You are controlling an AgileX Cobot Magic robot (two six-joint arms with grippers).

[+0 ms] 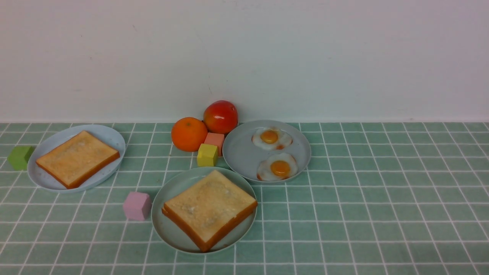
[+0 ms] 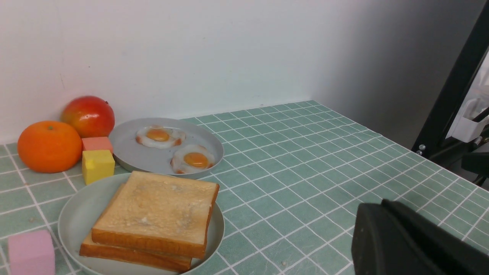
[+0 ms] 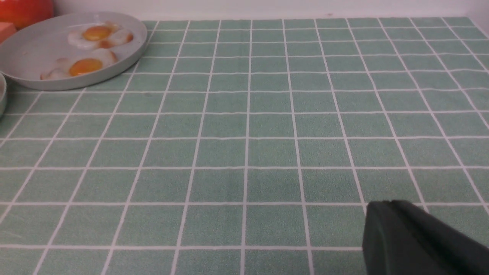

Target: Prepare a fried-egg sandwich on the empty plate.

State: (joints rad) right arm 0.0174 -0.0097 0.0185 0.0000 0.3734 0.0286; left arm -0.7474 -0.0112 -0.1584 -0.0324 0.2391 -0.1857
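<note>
Front view: the stacked toast (image 1: 210,208) lies on the mint-green plate (image 1: 177,244), whose far side adjoins the yellow cube (image 1: 207,155); left of it sits the pink cube (image 1: 137,206). Glossy eggs (image 1: 280,169) occupy the grey-blue plate (image 1: 244,152). Any filling between the slices is indiscernible. Left wrist view: left pincer (image 2: 386,204), dark, tips together, holding nothing. Right wrist view: right pincer (image 3: 389,204), likewise closed and empty; mint-green plate cut off by the frame.
</note>
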